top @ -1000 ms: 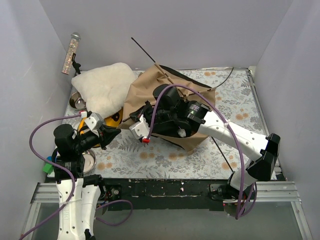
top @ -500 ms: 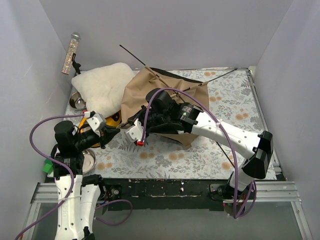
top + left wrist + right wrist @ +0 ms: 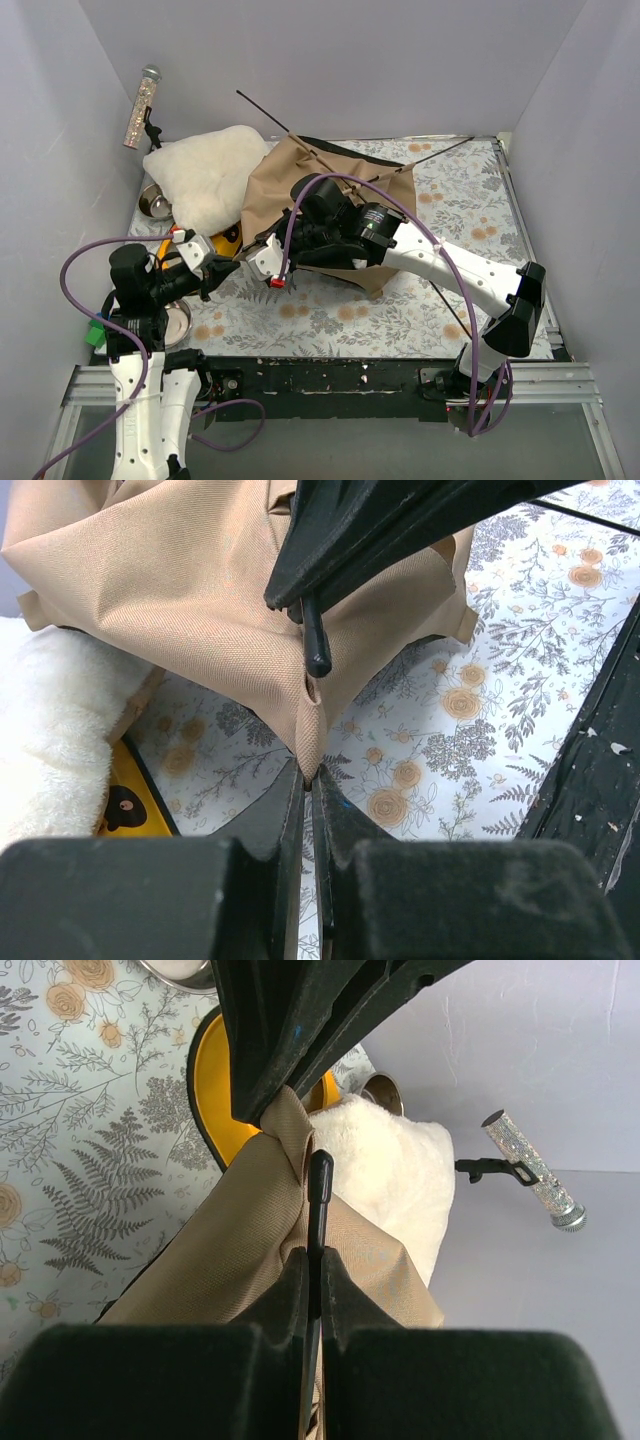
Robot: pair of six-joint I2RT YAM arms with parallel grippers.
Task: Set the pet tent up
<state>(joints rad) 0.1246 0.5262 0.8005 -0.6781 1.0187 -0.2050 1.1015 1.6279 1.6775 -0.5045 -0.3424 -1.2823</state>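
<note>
- From above, the pet tent (image 3: 285,180) lay half-collapsed on the floral counter (image 3: 330,310), its tan cloth touching the right side of the cream cushion (image 3: 205,180). Thin black poles (image 3: 262,110) stuck out past the cushion's far corner. The left claw (image 3: 232,264) and right claw (image 3: 248,256) met at the tent's near corner, in front of the cushion.
- From the left wrist, the left claw was shut on the pointed tip of that cloth corner, to the right of the cushion. The pole's rounded end hung just above a small opening in the corner. The cloth looked light and limp, likely to sag or slide unless pinched at a seamed corner like this one.
- From the right wrist, the right claw was clamped on the pole just short of its end, with the cushion behind it and a yellow bowl stand (image 3: 215,1080) beside the cushion. So thin a rod would probably bend and spring back, so a hold close to the tip seemed best for steering it in. A smooth rod could also twist or slip between the pads.
</note>
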